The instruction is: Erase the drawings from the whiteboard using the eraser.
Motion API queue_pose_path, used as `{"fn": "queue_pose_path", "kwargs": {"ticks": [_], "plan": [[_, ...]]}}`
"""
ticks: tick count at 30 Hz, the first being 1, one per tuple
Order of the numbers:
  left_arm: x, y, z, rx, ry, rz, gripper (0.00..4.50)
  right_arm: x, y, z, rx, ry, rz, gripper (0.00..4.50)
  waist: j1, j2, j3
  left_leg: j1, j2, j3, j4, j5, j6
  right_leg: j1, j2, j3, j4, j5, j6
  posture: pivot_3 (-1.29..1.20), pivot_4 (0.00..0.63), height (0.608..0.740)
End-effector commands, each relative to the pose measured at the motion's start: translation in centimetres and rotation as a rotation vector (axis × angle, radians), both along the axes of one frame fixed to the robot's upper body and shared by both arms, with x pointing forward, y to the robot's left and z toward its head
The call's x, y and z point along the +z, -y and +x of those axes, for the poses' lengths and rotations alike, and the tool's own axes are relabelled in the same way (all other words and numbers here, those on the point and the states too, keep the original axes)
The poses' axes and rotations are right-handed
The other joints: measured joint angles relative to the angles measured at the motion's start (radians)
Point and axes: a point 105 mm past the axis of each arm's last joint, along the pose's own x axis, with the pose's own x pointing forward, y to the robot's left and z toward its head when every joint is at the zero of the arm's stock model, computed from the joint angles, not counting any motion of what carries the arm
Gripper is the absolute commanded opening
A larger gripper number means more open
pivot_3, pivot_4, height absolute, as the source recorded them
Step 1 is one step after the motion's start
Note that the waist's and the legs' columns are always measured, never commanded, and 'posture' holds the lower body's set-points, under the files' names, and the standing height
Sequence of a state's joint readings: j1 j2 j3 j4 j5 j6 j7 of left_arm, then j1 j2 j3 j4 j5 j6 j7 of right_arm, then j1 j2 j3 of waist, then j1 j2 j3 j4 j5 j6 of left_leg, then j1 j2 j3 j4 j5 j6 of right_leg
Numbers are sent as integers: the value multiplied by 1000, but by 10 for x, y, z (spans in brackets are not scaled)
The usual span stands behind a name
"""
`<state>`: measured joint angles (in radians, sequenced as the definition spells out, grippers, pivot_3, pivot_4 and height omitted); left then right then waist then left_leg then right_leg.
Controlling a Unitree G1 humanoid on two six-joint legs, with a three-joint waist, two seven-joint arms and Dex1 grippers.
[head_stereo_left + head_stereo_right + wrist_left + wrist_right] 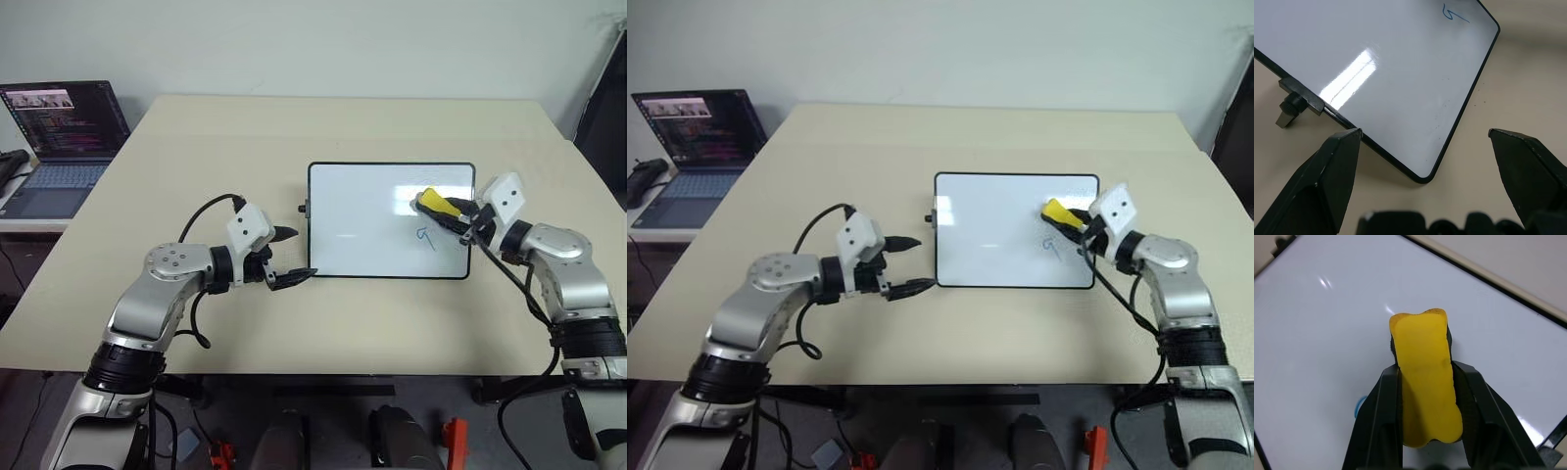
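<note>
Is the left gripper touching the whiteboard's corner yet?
Cannot tell. In the left wrist view the left gripper straddles the whiteboard corner, jaws open; one fingertip overlaps the frame edge, no plain contact.

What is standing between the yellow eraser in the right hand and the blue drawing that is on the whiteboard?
Nothing visible. The right hand holds the eraser over the whiteboard, and the drawing lies on bare white surface just beside it. The left hand, open, stays at the board's left edge.
</note>
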<state>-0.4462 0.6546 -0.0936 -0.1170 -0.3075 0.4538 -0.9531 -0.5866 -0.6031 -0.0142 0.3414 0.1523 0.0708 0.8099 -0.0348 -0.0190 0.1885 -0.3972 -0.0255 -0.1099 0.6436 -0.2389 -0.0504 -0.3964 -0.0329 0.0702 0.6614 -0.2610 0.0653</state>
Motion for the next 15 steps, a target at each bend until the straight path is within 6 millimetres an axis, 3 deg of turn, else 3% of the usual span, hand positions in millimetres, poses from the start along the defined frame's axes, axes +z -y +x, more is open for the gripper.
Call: {"fn": "queue_pose_path", "kwargs": {"ticks": [1, 9, 15], "plan": [[13, 5, -3, -28, 49, -4, 4500, -1, 6, 7, -16, 43, -65, 1102, -1, 0, 0, 0, 0, 0, 0, 0, 0, 0, 0, 0, 0, 0, 0, 0, 150, 740], [13, 2, -4, -18, 48, -1, 4500, -42, 3, 2, 43, -45, -175, 1102, -10, 0, 0, 16, 1, 1, 0, 0, 0, 15, 1, 1, -1, -1, 0, 0, 150, 740], [14, 2, -3, -17, 52, -1, 4500, -79, -5, -17, 135, -157, -249, 1102, -19, -1, -1, 25, 2, 1, 0, 0, 0, 25, 4, 1, -1, -4, 3, 0, 150, 740]]}}
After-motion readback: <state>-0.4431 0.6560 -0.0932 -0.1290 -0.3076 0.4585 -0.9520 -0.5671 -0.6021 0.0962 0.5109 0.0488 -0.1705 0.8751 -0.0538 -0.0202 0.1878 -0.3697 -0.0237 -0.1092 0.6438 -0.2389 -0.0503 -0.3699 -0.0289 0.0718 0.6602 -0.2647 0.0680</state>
